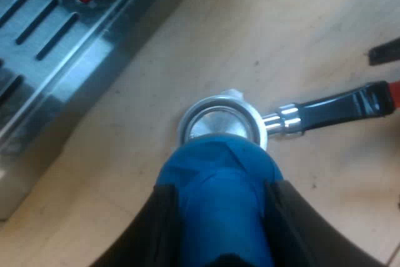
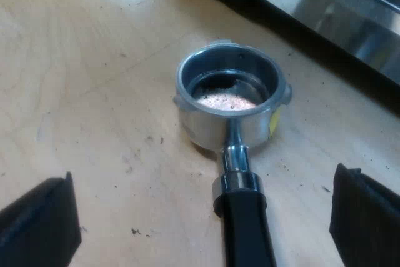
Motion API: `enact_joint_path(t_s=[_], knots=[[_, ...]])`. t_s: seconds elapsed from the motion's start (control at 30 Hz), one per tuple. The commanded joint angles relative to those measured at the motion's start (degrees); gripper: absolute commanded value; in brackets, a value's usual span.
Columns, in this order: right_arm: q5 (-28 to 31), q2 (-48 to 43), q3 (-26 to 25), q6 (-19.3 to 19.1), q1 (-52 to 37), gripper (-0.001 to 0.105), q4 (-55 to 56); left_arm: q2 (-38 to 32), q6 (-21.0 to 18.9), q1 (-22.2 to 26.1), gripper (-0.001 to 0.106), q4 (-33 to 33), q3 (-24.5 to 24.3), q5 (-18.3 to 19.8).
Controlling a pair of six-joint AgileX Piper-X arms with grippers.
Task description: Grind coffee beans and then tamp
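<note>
The metal holder (image 1: 222, 123) lies on the wooden table, its dark handle (image 1: 337, 107) ending in red (image 1: 390, 95). My left gripper (image 1: 225, 217) is shut on the blue tamper (image 1: 219, 179), which hangs just above the holder's basket and hides part of its rim. In the right wrist view the holder (image 2: 228, 98) has light coffee grounds (image 2: 225, 100) in its basket, and its handle (image 2: 247, 229) runs towards the camera. My right gripper (image 2: 201, 217) is open, its fingers (image 2: 37, 223) wide apart on either side of the handle, not touching it.
The espresso machine's steel drip tray (image 1: 50, 35), slotted and with a red dot, stands close beside the holder; its base edge (image 2: 325, 4) lies just beyond the basket. A black tip (image 1: 384, 51) shows near the handle's red end. Coffee specks dot the table (image 2: 94, 92).
</note>
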Motion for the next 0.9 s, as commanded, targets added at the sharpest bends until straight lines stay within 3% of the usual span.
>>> enact_joint_path(t_s=[0.03, 0.2, 0.9], knots=[[-0.1, -0.6, 0.1, -0.6, 0.0, 0.082, -0.7, 0.6, 0.1, -1.7, 0.000, -0.8, -0.6, 0.5], [-0.1, -0.6, 0.1, -0.5, 0.0, 0.082, -0.7, 3.4, -0.7, -5.0, 0.000, -3.4, -0.8, 0.5], [-0.1, -0.6, 0.1, -0.4, 0.1, 0.082, -0.7, 12.1, -1.0, -5.0, 0.000, -5.8, -0.8, -1.0]])
